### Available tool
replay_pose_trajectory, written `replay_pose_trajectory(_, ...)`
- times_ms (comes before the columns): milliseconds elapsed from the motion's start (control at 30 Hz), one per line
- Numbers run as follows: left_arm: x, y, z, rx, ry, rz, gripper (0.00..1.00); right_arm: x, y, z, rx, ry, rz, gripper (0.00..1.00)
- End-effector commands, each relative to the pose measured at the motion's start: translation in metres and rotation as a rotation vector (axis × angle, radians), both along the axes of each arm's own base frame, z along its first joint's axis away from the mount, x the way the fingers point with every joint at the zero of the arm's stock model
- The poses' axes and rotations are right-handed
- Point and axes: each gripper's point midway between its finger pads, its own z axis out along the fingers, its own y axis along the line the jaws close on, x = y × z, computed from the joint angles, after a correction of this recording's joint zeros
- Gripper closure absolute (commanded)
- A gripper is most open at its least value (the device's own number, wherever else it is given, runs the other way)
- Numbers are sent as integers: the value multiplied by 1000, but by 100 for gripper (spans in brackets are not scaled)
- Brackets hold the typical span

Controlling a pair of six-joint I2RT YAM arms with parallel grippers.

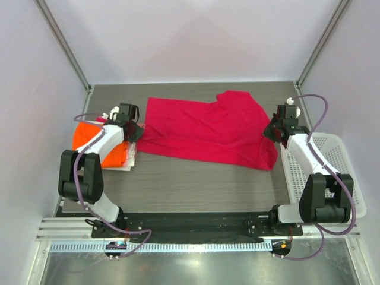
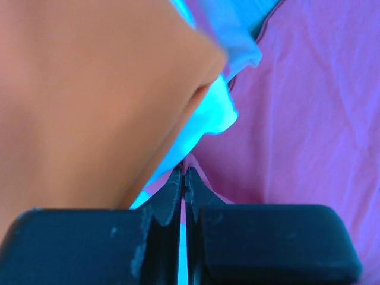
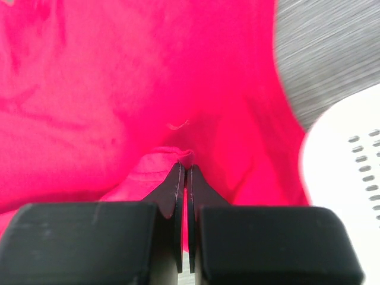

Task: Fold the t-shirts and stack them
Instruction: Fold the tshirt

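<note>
1. From above: shows the crimson t-shirt (image 1: 208, 130) spread flat mid-worktop (image 1: 196, 184), the orange t-shirt (image 1: 82, 139) folded at left, and the left claw (image 1: 136, 131) and right claw (image 1: 269, 132) at opposite crimson edges.
2. Left wrist: pressed together, pinching the crimson hem beside orange cloth.
3. Right wrist: pressed together on a bunched crimson fold, with the white basket (image 3: 350, 172) close by.

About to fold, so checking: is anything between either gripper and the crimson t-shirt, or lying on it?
Nothing visible. The left gripper and right gripper both have jaws shut on edges of the crimson-red cloth t-shirt. The folded bright orange t-shirt and white plastic lattice basket lie beside it, not on it.
</note>
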Motion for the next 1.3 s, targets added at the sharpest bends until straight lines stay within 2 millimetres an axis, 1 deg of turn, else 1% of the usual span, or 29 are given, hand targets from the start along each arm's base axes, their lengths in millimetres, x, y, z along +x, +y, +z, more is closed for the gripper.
replay_pose_trajectory(0, 19, 0, 6, 27, -4, 16, 100, 16, -20, 24, -17, -61, -48, 99)
replay_pose_trajectory(67, 22, 1, 3, 37, 12, 12, 100, 22, -22, 26, -8, -65, -49, 99)
replay_pose_trajectory(100, 29, 0, 3, 41, 11, 13, 100, 26, -24, 31, -8, -75, -50, 99)
replay_pose_trajectory(167, 32, 0, 1, 48, 23, 11, 100, 30, -24, 26, -5, -63, -45, 99)
replay_pose_trajectory(200, 36, -1, 3, 50, 20, 8, 100, 33, -21, 25, 4, -61, -34, 99)
replay_pose_trajectory(233, 38, -1, -1, 51, 28, 9, 100, 38, -20, 28, 9, -69, -29, 99)
replay_pose_trajectory(267, 39, -2, -2, 50, 31, 11, 100, 40, -19, 23, 14, -55, -22, 99)
replay_pose_trajectory(300, 41, -2, -2, 51, 32, 12, 100, 43, -19, 23, 15, -57, -23, 99)
replay_pose_trajectory(333, 44, -3, -3, 49, 31, 13, 100, 47, -14, 25, 37, -64, 1, 99)
replay_pose_trajectory(633, 63, -1, 2, 67, 20, 38, 100, 72, -8, 23, 72, -64, 30, 99)
replay_pose_trajectory(667, 68, -1, 6, 74, 9, 42, 100, 75, -6, 23, 80, -63, 37, 99)
replay_pose_trajectory(700, 70, 1, 1, 80, 21, 46, 100, 80, -5, 28, 86, -77, 45, 99)
replay_pose_trajectory(733, 71, 1, 1, 83, 26, 47, 100, 83, -3, 21, 99, -61, 49, 99)
replay_pose_trajectory(767, 77, -2, 5, 77, 15, 43, 100, 86, -1, 21, 108, -60, 55, 99)
replay_pose_trajectory(800, 79, -2, -2, 77, 29, 45, 100, 92, -1, 26, 112, -74, 57, 99)
replay_pose_trajectory(833, 80, -3, -2, 76, 35, 43, 100, 96, -1, 19, 115, -60, 59, 99)
replay_pose_trajectory(867, 83, -4, -4, 75, 36, 42, 100, 100, 0, 20, 117, -62, 61, 99)
replay_pose_trajectory(900, 88, -4, -4, 72, 32, 44, 99, 108, -1, 25, 117, -77, 59, 99)
replay_pose_trajectory(933, 91, -6, -4, 70, 29, 43, 96, 112, -1, 26, 118, -78, 60, 99)
replay_pose_trajectory(967, 93, -6, -4, 68, 29, 37, 81, 116, -1, 18, 125, -62, 60, 98)
replay_pose_trajectory(1000, 98, -9, 0, 65, 17, 20, 73, 122, 0, 24, 129, -74, 62, 78)
replay_pose_trajectory(1033, 95, -12, 1, 55, 30, 4, 47, 122, 1, 24, 131, -68, 57, 57)
replay_pose_trajectory(1067, 95, -12, 4, 57, 27, -7, 39, 120, 2, 30, 128, -78, 49, 41)
replay_pose_trajectory(1100, 92, -12, 8, 59, 23, -12, 33, 115, -3, 28, 98, -69, 21, 27)
replay_pose_trajectory(1133, 88, -9, 18, 67, 6, -9, 27, 110, 1, 30, 83, -73, 23, 27)
replay_pose_trajectory(1167, 83, -8, 23, 75, -1, -8, 25, 103, 4, 31, 73, -72, 19, 27)
replay_pose_trajectory(1200, 79, -6, 28, 86, -11, -8, 24, 88, 5, 37, 69, -82, 0, 27)
replay_pose_trajectory(1233, 67, -3, 24, 102, 5, -3, 22, 80, 6, 38, 50, -86, -24, 27)
replay_pose_trajectory(1267, 61, -4, 41, 104, -35, -2, 21, 71, 5, 39, 44, -89, -51, 29)
